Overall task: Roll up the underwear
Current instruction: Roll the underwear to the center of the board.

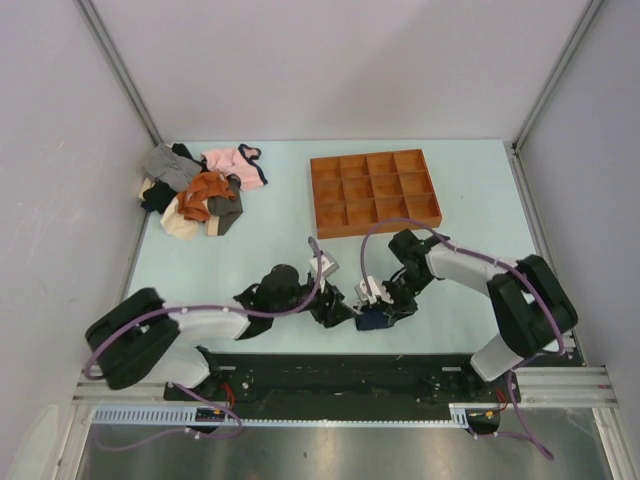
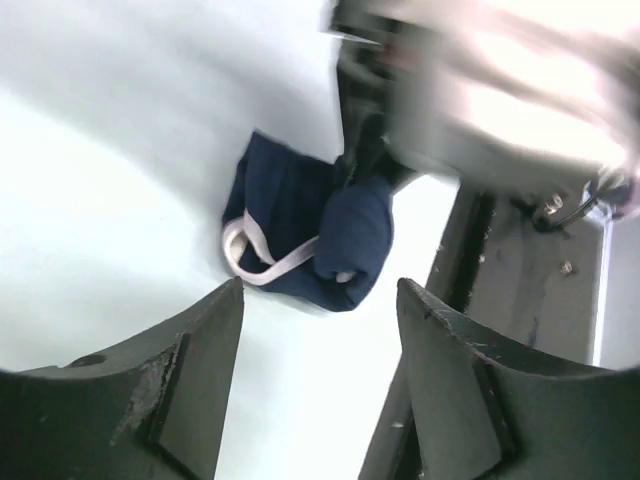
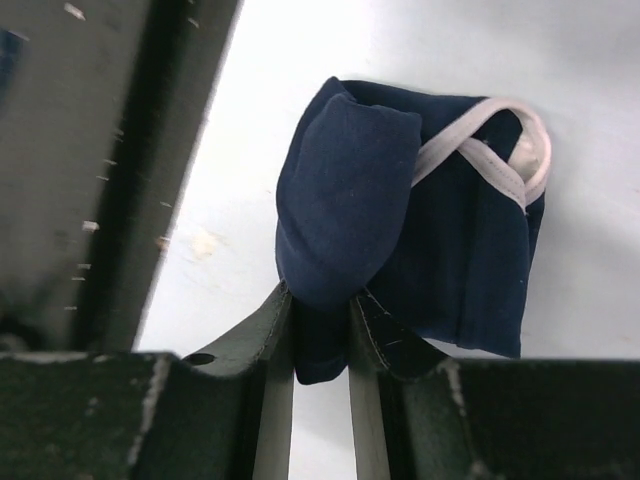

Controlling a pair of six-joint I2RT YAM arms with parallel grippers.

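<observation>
So the underwear (image 3: 460,250) is navy with white trim, and the surface (image 1: 240,255) is pale mint. The tray (image 1: 375,190) at 12 o'clock is orange-brown, and the pile (image 1: 205,192) at 10 o'clock mixes pink, orange and grey.

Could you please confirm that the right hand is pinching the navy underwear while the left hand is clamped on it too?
Not quite: the left hand is not clamped on it. The left wrist view shows its fingers spread apart, with the underwear lying beyond them, untouched. The rest stands: the right hand is pinching the navy fabric.
</observation>
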